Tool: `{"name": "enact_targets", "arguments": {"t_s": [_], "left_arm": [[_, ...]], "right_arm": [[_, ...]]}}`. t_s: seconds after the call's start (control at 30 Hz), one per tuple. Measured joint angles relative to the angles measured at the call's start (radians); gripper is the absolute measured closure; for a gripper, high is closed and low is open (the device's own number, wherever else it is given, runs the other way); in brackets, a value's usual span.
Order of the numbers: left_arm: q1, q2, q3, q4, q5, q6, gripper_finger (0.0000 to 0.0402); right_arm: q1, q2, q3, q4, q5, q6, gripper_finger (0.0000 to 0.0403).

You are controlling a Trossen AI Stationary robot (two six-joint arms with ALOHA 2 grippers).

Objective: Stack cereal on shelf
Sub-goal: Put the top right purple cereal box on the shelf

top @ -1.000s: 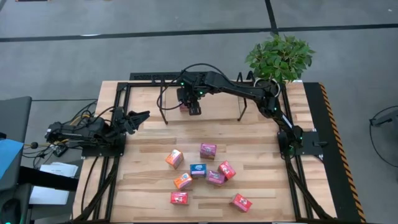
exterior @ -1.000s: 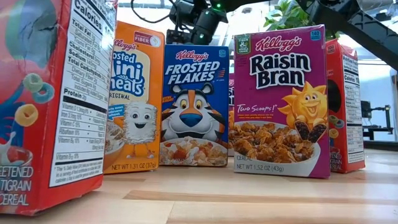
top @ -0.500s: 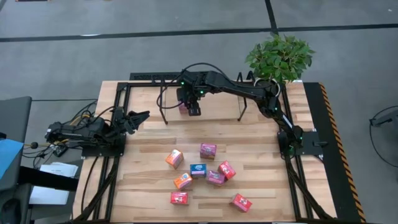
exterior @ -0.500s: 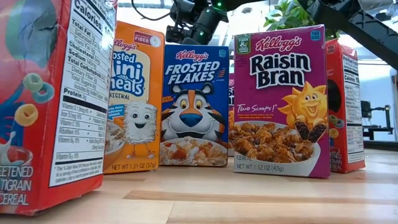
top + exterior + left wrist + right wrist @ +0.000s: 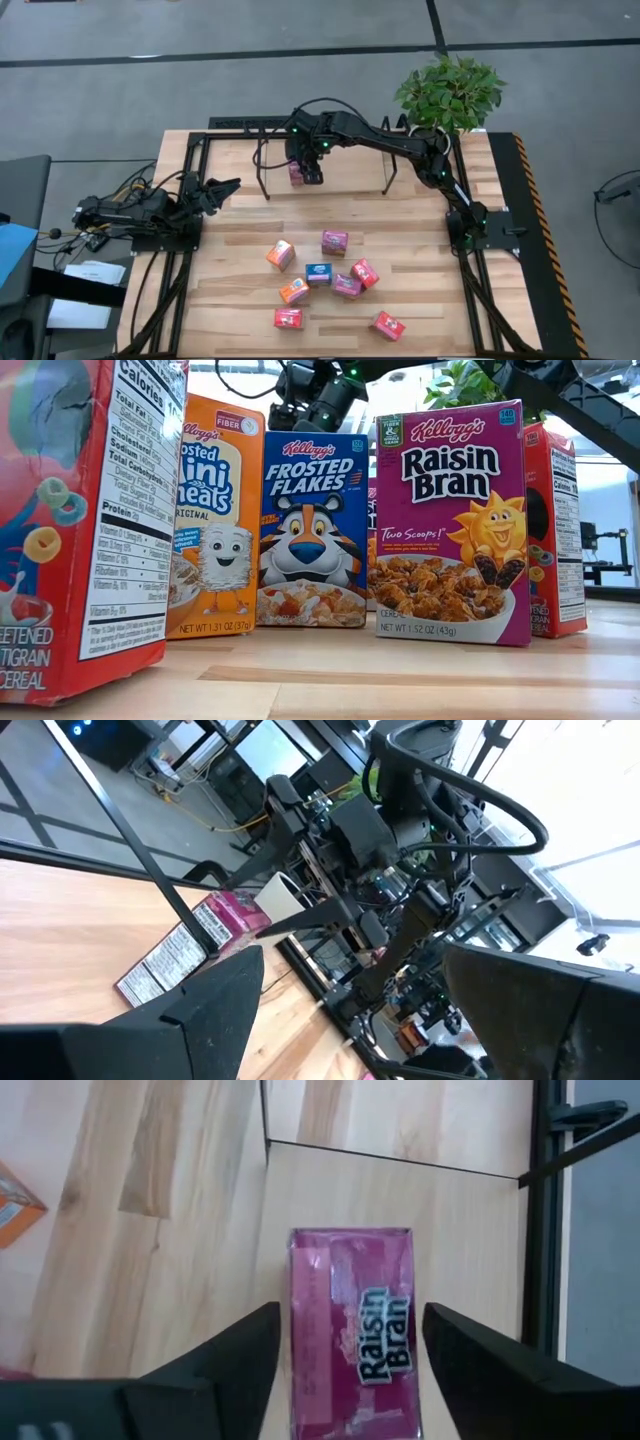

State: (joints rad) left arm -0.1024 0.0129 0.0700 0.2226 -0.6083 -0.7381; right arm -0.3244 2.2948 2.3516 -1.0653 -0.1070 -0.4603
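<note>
- Right gripper [image 5: 345,1342]: fingers apart, one on each side of a pink Raisin Bran carton [image 5: 352,1330], with a gap showing between each finger and the carton's sides; no clamping visible.
- Pink Raisin Bran carton [image 5: 296,174]: at the far side of the table, inside the left end of the shelf [image 5: 330,135], under the right gripper [image 5: 311,176].
- Shelf: low frame of thin black rods along the table's far edge; thin rods [image 5: 390,1160] show just beyond the carton in the right wrist view.
- Left gripper [image 5: 226,187]: fingers spread wide, nothing between them; parked at the table's left edge, well apart from the cartons.
- Loose cartons [image 5: 320,275]: eight, in a scatter on the near half of the table [image 5: 430,300]; pink, red, orange, one blue.
- Low view, close up: red carton [image 5: 80,530], orange Mini-Wheats carton [image 5: 215,520], blue Frosted Flakes carton [image 5: 312,530], second Raisin Bran carton [image 5: 450,525], all upright.
- Potted plant [image 5: 450,92]: far right corner of the table.
</note>
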Motion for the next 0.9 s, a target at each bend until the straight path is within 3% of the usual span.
{"name": "enact_targets", "arguments": {"t_s": [0.27, 0.5, 0.73, 0.9], "left_arm": [[0.000, 0.000, 0.000, 0.000, 0.000, -0.009, 0.0103], [0.000, 0.000, 0.000, 0.000, 0.000, -0.011, 0.0103], [0.000, 0.000, 0.000, -0.007, 0.002, -0.011, 0.0103], [0.000, 0.000, 0.000, -0.008, 0.011, -0.005, 0.0103]], "right_arm": [[0.001, 0.001, 0.001, 0.017, 0.032, -0.012, 0.0070], [0.002, -0.109, 0.000, 0.006, 0.110, -0.001, 0.0076], [0.009, -0.220, -0.001, -0.092, 0.123, 0.111, 0.0154], [0.012, -0.291, -0.045, -0.168, 0.015, 0.165, 0.0270]]}}
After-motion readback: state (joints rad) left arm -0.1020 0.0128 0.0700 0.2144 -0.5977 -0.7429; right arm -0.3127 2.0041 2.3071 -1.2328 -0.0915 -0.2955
